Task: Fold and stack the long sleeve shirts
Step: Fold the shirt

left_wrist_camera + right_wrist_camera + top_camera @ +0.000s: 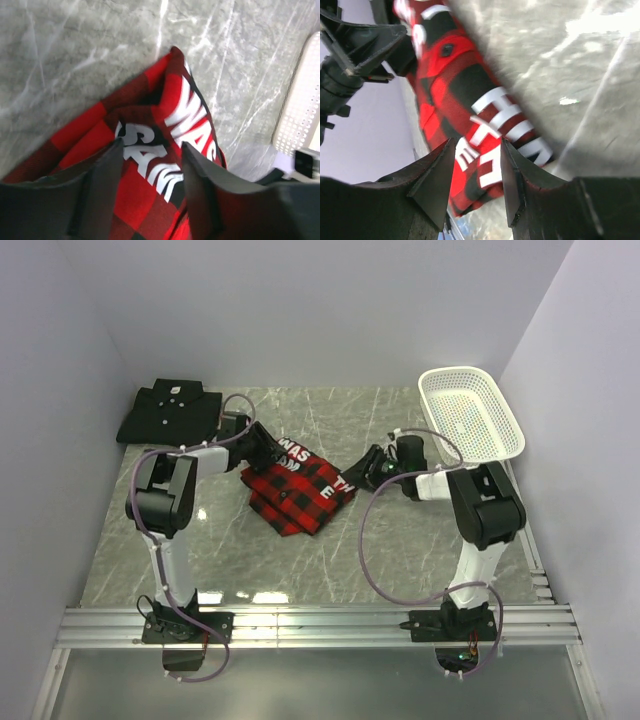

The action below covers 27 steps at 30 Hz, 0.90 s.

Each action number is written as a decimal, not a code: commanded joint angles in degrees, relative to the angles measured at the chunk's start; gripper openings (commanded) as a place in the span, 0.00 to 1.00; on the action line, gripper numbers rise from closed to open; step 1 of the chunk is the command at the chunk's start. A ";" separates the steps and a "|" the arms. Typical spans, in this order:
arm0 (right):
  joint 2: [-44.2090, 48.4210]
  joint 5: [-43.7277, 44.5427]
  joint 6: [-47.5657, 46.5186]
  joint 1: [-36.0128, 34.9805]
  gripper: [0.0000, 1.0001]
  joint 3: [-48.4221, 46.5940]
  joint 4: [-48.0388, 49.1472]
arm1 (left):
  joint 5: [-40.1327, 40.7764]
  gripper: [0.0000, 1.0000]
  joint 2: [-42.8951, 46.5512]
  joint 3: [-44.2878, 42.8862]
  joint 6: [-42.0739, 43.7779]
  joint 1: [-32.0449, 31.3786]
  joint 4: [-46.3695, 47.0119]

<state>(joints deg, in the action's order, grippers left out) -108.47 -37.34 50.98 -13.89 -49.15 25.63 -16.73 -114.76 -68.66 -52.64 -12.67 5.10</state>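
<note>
– Plaid shirt lies mid-surface, roughly folded. The black shirt sits folded at the far left corner.
– Stacking remains, I'd judge. The left tool and right tool straddle the plaid's edges with narrow gaps. Whether they grip it, I cannot tell.

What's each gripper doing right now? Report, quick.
Left gripper: astride the plaid shirt; grip cannot be told.
Right gripper: astride the same shirt; grip cannot be told.
</note>
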 commanded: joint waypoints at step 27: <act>-18.80 5.61 5.18 -10.02 0.51 -22.05 8.12 | 9.79 0.49 12.80 21.11 -8.00 3.61 -3.35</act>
<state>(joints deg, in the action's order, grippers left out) -128.42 -35.20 56.77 -25.67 -72.79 31.40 -9.80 -101.16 -50.85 -59.35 -9.58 4.49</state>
